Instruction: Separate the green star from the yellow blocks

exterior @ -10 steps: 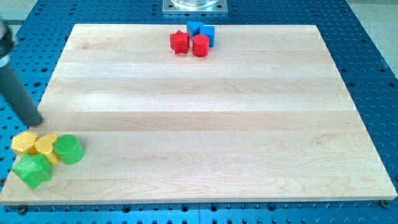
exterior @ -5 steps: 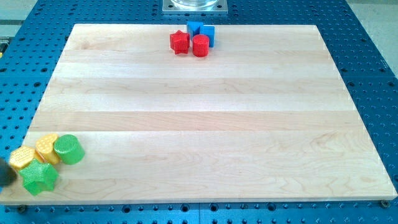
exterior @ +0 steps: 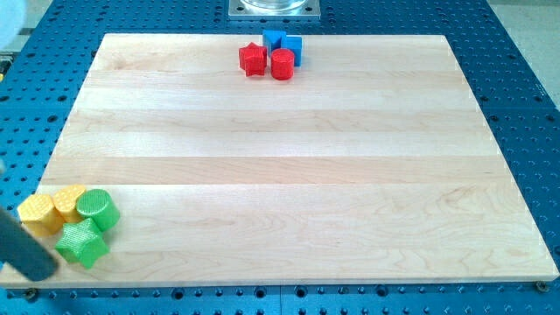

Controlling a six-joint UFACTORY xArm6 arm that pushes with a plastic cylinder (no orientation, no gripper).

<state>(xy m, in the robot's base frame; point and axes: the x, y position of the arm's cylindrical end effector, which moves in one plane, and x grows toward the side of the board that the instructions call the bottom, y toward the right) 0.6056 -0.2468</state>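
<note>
A wooden board (exterior: 289, 157) fills most of the frame. The dark rod is seen at the lower left, my tip (exterior: 42, 273) just left of the green star (exterior: 82, 243); nothing is gripped, as no pincer is fitted. The star touches a green cylinder (exterior: 97, 209) and two yellow blocks (exterior: 52, 208). Red and blue blocks (exterior: 272, 54) are clustered at the top centre.

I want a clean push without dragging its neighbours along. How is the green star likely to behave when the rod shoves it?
The green star looks squat and flat-based, so it should probably slide, not tip or roll. Its points may make it turn under an off-centre push. It sits against the green cylinder and near the yellow blocks, which could get dragged along. My tip is just to its left.
</note>
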